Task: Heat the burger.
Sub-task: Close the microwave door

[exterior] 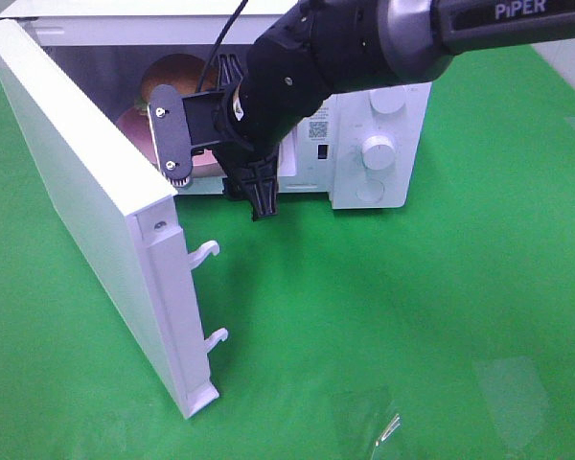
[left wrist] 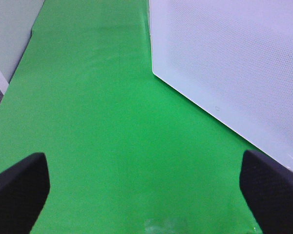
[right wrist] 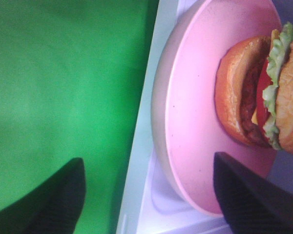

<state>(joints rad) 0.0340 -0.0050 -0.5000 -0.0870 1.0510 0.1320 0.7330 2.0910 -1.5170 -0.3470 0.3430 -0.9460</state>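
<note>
Right arm: reaches in from the right to the mouth of the open microwave (exterior: 383, 144), wrist turned on its side.
Right pincer (right wrist: 147, 158): fingers apart, the pink plate's (right wrist: 195, 122) near rim between them, gripping nothing.
Left pincer (left wrist: 144, 158): fingers wide apart, low over the green tabletop (left wrist: 112, 122), holding nothing.
Burger (right wrist: 263, 92): on the plate, inside the microwave.
High view alone: the door (exterior: 77, 192) swung open to the left.
Right wrist view alone: the burger's lettuce and patty.
Left wrist view alone: a white dotted panel (left wrist: 234, 73) nearby.

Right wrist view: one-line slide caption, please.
Open right pincer by the round pink plate carrying the golden-bun lettuce burger inside the white microwave.
</note>
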